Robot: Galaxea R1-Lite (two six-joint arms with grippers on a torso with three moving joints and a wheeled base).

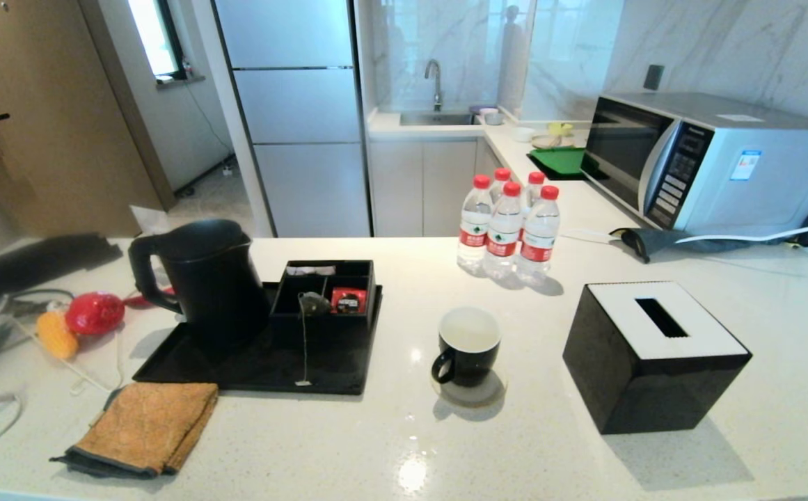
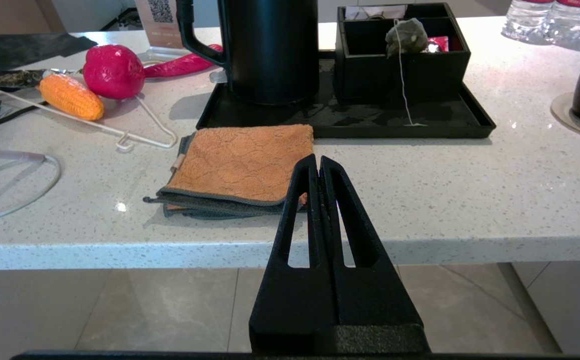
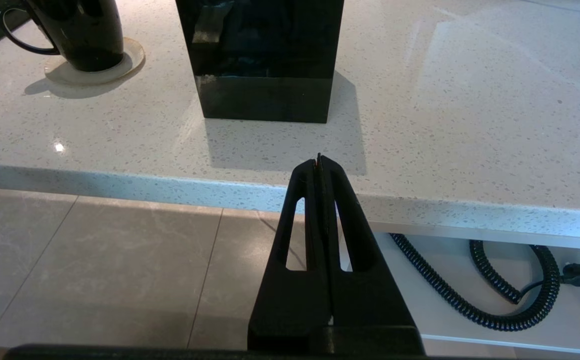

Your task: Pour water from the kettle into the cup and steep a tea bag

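The black kettle [image 1: 202, 278] stands upright on the left of a black tray [image 1: 264, 362], handle to the left. The grey-green tea bag [image 1: 314, 303] rests on the edge of a black compartment box [image 1: 327, 289], its white string hanging down to a tag [image 1: 303, 383] on the tray. The black cup [image 1: 468, 346], white inside, sits on a coaster right of the tray with its handle toward the front left; whether it holds water is unclear. My left gripper [image 2: 318, 159] is shut and empty, off the counter's front edge near the cloth. My right gripper [image 3: 319, 160] is shut and empty before the tissue box.
A black tissue box [image 1: 654, 355] stands right of the cup. Several red-capped bottles [image 1: 508, 226] stand behind it. An orange cloth [image 1: 149, 424] lies before the tray. Toy corn [image 1: 56, 334], a red toy [image 1: 94, 313] and cables lie far left. A microwave [image 1: 710, 163] is at back right.
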